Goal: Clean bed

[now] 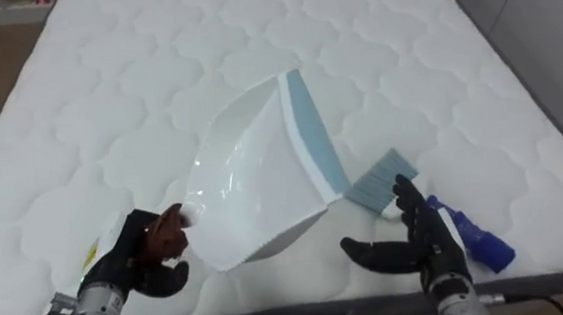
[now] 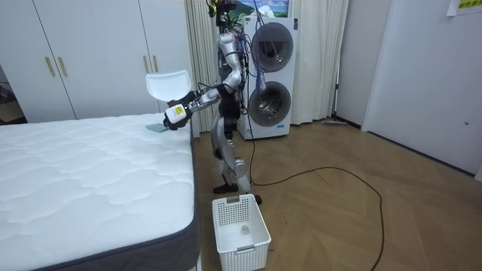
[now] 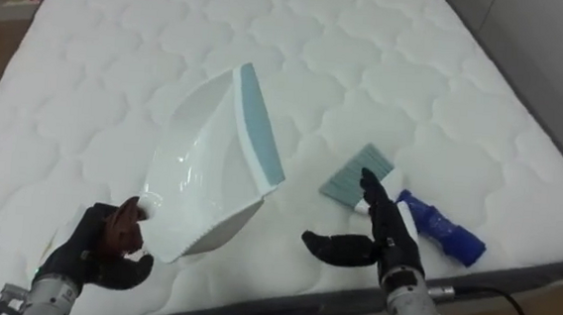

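Note:
A white dustpan point(image 1: 250, 185) with a pale blue lip is held up above the white quilted mattress point(image 1: 169, 60), tilted with its mouth toward the far side. My left hand point(image 1: 151, 253) is shut on its brown handle at the lower left. A small brush point(image 1: 398, 191) with pale blue bristles and a dark blue handle lies on the mattress near the front edge. My right hand point(image 1: 420, 242) hovers over that brush, open, fingers spread. In the room view I stand at the bed's side, dustpan point(image 2: 167, 85) raised.
The mattress edge point(image 1: 351, 306) runs along the bottom of the eye views, wooden floor beyond. A white laundry basket point(image 2: 239, 229) stands on the floor by the bed's corner. Stacked washing machines point(image 2: 267, 75) and white wardrobes point(image 2: 90, 53) line the wall.

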Tool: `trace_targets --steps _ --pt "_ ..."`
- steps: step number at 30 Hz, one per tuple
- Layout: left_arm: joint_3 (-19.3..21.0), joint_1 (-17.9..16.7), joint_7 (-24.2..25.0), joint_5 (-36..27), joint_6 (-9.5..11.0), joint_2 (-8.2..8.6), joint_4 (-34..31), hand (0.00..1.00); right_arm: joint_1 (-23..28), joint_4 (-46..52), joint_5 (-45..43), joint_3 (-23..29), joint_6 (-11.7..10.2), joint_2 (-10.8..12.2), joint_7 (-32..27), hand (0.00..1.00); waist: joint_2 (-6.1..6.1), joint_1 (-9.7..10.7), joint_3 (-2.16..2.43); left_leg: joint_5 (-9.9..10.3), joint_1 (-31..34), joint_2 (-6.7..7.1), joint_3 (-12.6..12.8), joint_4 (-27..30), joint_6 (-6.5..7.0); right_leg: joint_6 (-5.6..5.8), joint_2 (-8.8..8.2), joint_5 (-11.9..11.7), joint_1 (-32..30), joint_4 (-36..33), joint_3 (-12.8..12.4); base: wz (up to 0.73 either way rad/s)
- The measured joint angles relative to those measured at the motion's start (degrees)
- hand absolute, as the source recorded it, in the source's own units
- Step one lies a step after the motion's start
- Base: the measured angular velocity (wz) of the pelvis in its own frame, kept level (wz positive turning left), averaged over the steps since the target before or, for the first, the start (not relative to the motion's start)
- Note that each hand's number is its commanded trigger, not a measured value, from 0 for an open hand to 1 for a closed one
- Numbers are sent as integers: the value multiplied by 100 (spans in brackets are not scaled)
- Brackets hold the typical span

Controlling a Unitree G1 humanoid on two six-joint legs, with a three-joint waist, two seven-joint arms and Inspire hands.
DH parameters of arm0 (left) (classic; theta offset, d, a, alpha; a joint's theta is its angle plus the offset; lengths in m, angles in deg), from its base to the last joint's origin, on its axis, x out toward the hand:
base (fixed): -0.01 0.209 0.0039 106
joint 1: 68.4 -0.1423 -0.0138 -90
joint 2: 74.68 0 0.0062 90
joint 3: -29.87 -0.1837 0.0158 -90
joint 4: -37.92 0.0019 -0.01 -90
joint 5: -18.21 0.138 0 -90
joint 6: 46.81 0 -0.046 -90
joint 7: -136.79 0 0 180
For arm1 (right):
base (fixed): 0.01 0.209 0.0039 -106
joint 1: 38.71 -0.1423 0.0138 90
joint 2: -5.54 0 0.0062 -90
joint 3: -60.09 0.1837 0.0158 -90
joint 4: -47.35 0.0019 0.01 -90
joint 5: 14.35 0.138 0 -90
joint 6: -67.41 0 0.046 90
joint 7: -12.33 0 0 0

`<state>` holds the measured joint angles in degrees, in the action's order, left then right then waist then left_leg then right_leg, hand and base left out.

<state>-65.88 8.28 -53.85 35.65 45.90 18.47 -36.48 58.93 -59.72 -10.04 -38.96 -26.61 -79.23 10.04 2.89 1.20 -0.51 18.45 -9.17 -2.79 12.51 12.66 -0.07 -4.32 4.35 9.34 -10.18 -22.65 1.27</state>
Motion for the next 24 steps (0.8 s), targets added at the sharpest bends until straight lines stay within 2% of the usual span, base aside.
trace_targets --steps 3,6,9,17,24 --pt "-3 2 -27 -112 25 63 0 0 29 0 -17 25 0 1 2 0 -60 113 2 -7 10 -19 7 -102 -10 23 62 -72 6 111 26 6" --pt "-4 3 -95 -192 25 93 11 0 43 1 -9 23 0 0 39 0 -123 116 7 -7 14 -46 -17 -131 -10 26 79 -191 31 237 31 -12" --pt "-4 3 -212 -193 25 92 26 0 60 1 -10 25 0 -3 40 0 -132 139 5 -7 -10 -77 -24 -137 -10 44 111 -293 135 419 37 -3" --pt "6 0 -515 -218 32 99 356 0 331 0 -48 29 -7 81 41 0 -131 143 6 -7 -105 -101 -24 -147 -10 77 125 -357 328 603 55 4" --pt "10 -1 -802 -221 29 97 365 0 443 0 -106 67 -5 150 38 0 -118 142 4 -9 -145 -102 -24 -186 -7 71 120 -391 356 613 39 0"
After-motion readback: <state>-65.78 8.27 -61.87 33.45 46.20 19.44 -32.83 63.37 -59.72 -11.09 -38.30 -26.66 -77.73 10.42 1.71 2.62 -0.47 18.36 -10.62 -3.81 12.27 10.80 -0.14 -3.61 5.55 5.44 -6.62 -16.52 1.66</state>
